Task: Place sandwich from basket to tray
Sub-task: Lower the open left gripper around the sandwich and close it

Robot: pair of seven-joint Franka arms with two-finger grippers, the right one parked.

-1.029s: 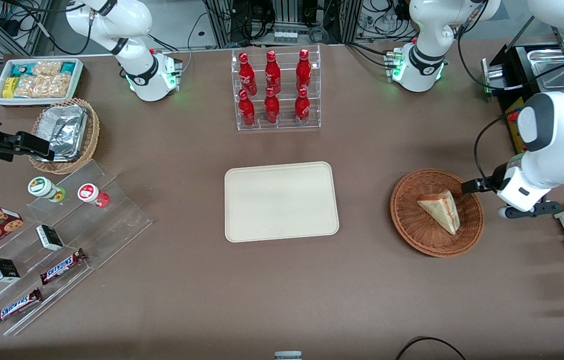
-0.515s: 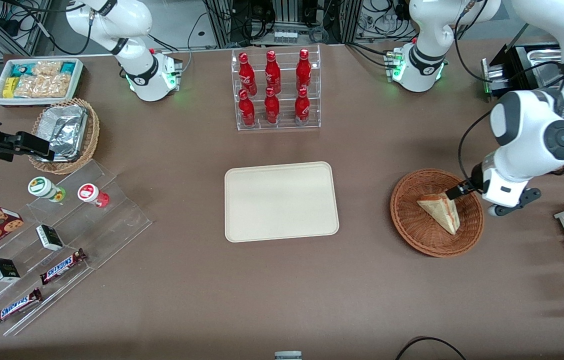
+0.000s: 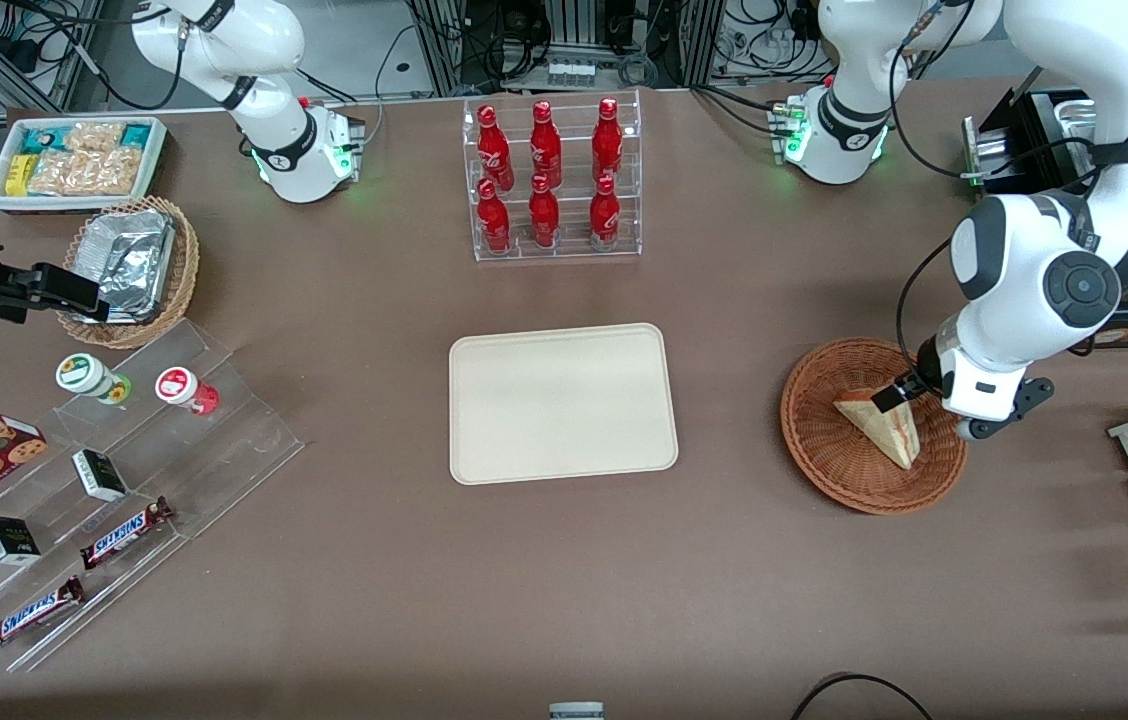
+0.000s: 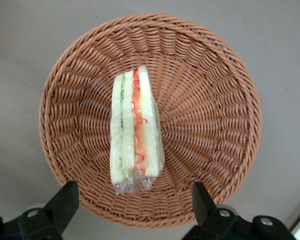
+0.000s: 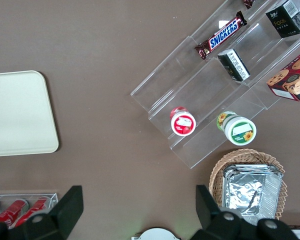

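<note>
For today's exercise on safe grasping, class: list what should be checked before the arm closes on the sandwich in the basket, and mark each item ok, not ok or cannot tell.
1. Pincer open: ok, fingers spread wide.
2. Pincer over the sandwich: ok, it hovers above the basket.
3. Fingers straddle the sandwich's width: ok, the wedge lies between their lines.
4. Low enough to grip: not ok, the fingers are not yet alongside the bread.
5. Sandwich alone in basket: ok.
6. Tray free to receive it: ok, nothing lies on it.

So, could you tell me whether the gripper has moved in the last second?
Yes. The gripper has moved from the basket rim inward, over the sandwich.
</note>
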